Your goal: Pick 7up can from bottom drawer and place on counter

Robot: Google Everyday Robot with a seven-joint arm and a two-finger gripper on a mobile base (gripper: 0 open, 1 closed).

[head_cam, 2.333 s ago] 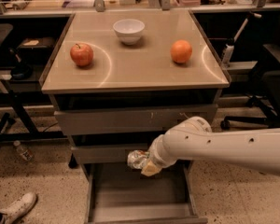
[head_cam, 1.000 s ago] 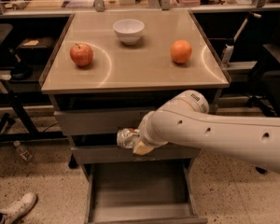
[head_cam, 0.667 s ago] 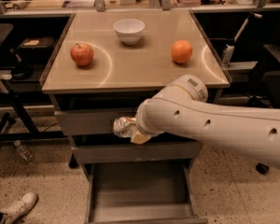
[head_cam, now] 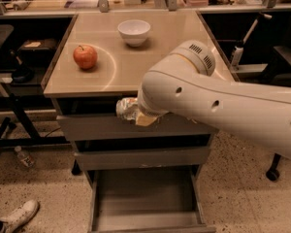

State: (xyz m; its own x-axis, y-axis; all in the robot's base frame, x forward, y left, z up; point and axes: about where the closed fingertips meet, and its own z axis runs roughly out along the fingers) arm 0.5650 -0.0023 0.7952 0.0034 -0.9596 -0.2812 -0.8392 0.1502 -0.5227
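Note:
The 7up can [head_cam: 126, 108], silvery and mottled, is held in my gripper [head_cam: 137, 114] in front of the cabinet, just below the front edge of the counter [head_cam: 150, 62]. My white arm [head_cam: 218, 106] reaches in from the right and hides most of the gripper. The bottom drawer [head_cam: 146, 198] stands pulled out below, its grey floor bare.
A red apple [head_cam: 85, 57] sits on the counter's left side and a white bowl [head_cam: 134, 32] at its back middle. The arm covers the counter's right side. Two shut drawer fronts [head_cam: 102, 130] are above the open drawer. A white shoe [head_cam: 19, 215] is at bottom left.
My gripper has risen with the can from just above the open drawer up to just under the counter's front edge and moved left. The arm now hides the orange fruit.

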